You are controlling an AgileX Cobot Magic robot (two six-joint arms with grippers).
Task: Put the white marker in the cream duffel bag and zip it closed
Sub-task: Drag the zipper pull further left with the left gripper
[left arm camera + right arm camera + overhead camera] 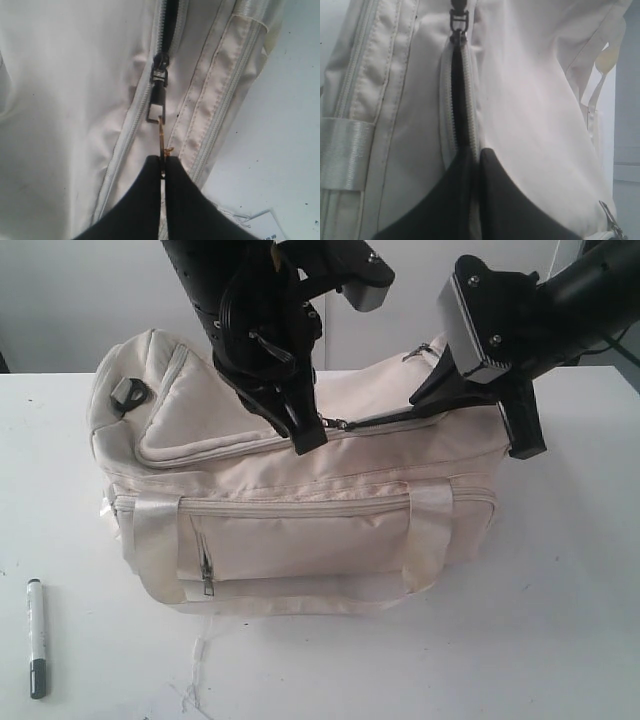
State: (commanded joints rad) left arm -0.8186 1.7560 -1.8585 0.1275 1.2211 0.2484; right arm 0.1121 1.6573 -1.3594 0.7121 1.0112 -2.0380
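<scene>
A duffel bag (400, 455) sits across the middle of a table (560, 620), its long side and front pocket (300, 540) facing the viewer. A marker (36, 638) lies on the table well apart from the bag, out in front and to the left, pointing toward and away from the viewer. On top of the bag, the left gripper (163, 159) pinches the zip pull (156, 107) near the middle, and the right gripper (472, 152) is closed on the zip's edge toward the right end, with the open stretch of zip (457, 100) between them
</scene>
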